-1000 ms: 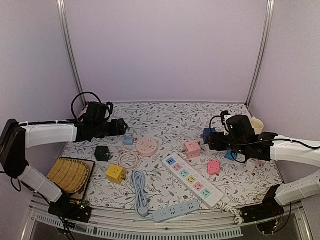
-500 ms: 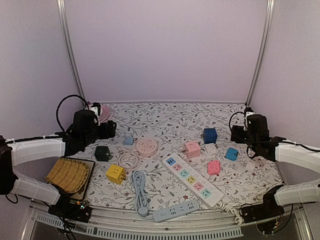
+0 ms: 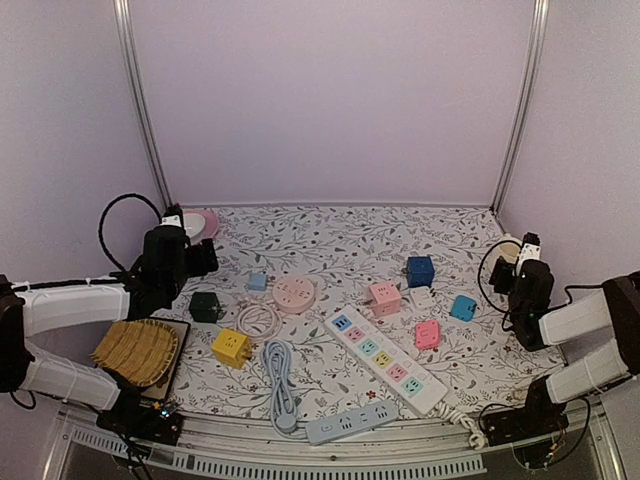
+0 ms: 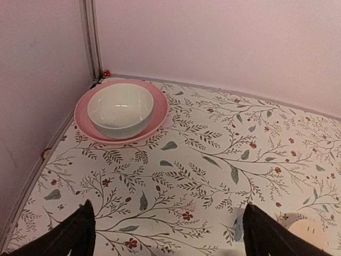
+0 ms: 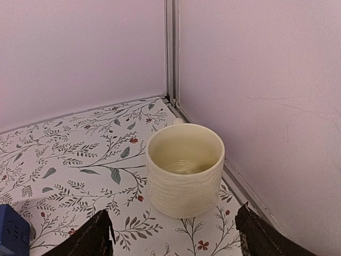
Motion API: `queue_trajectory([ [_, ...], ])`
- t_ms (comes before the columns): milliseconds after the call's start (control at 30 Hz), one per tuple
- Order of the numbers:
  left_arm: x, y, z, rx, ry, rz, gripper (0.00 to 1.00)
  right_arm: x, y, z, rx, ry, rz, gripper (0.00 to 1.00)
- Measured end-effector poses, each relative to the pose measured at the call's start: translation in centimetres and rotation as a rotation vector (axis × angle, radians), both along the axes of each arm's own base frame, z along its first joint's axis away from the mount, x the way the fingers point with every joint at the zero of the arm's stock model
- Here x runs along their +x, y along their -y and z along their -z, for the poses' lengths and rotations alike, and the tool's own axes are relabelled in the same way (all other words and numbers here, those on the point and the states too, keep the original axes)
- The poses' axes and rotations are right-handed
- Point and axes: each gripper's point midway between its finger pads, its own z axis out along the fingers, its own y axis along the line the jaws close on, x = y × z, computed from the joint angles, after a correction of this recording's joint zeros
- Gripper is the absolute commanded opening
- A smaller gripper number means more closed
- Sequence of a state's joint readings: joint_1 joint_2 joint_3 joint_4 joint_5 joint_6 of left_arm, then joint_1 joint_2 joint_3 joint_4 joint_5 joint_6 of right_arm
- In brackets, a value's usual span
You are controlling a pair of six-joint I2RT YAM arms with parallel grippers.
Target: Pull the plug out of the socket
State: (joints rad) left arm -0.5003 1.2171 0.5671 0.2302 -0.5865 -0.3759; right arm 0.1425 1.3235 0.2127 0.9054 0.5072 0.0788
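Overhead, my left hand (image 3: 203,257) and right hand (image 3: 515,272) have backed off to the flowered desk's (image 3: 340,240) sides. The small white plug (image 3: 421,297) lies just beside the pink cube socket (image 3: 385,297). Left wrist: hand spread wide, empty, facing a white bowl (image 4: 120,110) on a pink plate (image 4: 158,114). Right wrist: hand spread, empty, facing a ribbed cream cup (image 5: 185,169).

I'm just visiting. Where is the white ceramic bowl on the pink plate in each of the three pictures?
Top external: the white ceramic bowl sits on its pink plate in the table's back left corner.
Left wrist: upper left, large and clear.
Right wrist: not in it.
Shared landmark: the floral tablecloth shows in all three views. The metal corner post stands by the bowl in the first two.
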Motion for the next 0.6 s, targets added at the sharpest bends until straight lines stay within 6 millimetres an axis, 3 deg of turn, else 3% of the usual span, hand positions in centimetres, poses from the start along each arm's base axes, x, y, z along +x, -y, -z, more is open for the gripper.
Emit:
queue_trajectory([
  [33, 0.0, -0.3, 0.0, 0.006, 0.002, -0.015, 0.97, 0.3, 0.1, -0.1, -0.009, 0.018, 0.003, 0.83],
  [100, 0.0, -0.9, 0.1, 0.023, 0.004, -0.051, 0.97, 0.6, 0.2, -0.5, -0.015, 0.061, 0.000, 1.00],
  [367, -0.4, -3.2, 0.2, 0.103, 0.023, -0.154, 0.97, 1.5, -1.1, -2.8, -0.060, 0.163, -0.092, 0.99],
  [600, -0.8, -4.6, 0.2, 0.187, 0.050, -0.196, 0.97, 2.1, -1.4, -3.0, -0.068, 0.167, -0.139, 0.99],
])
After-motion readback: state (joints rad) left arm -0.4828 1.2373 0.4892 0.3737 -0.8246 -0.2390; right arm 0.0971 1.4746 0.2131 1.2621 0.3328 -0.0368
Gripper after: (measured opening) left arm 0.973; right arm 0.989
